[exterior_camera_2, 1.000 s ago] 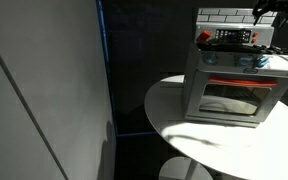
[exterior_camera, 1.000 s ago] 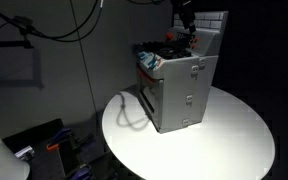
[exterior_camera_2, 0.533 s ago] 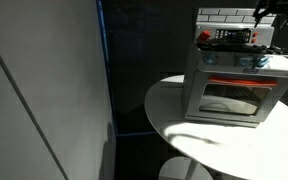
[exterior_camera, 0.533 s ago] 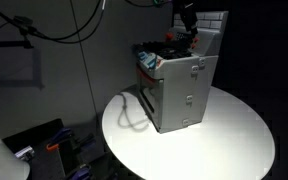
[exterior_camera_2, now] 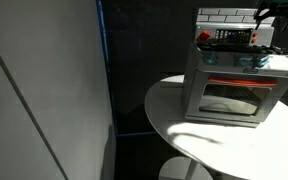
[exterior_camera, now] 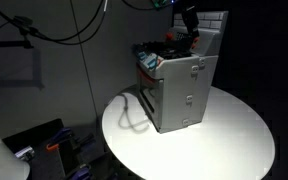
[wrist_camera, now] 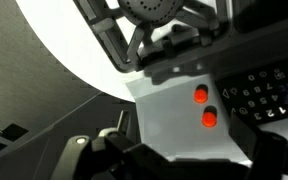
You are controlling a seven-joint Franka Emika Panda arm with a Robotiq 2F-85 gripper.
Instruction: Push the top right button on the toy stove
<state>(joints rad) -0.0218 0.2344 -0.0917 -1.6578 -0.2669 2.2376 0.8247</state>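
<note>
Grey plastic, the toy stove (exterior_camera: pixel 179 85) stood on the white worktop (exterior_camera: pixel 234 140) beneath the gripper (exterior_camera: pixel 189 20), which was fully open, and in the wrist view its red buttons (wrist_camera: pixel 200 95) lay near, toward one o'clock of the gripper.

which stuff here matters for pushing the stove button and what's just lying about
For the job: toy stove, its two red buttons, gripper.
Just there: round white table, black cables.
</note>
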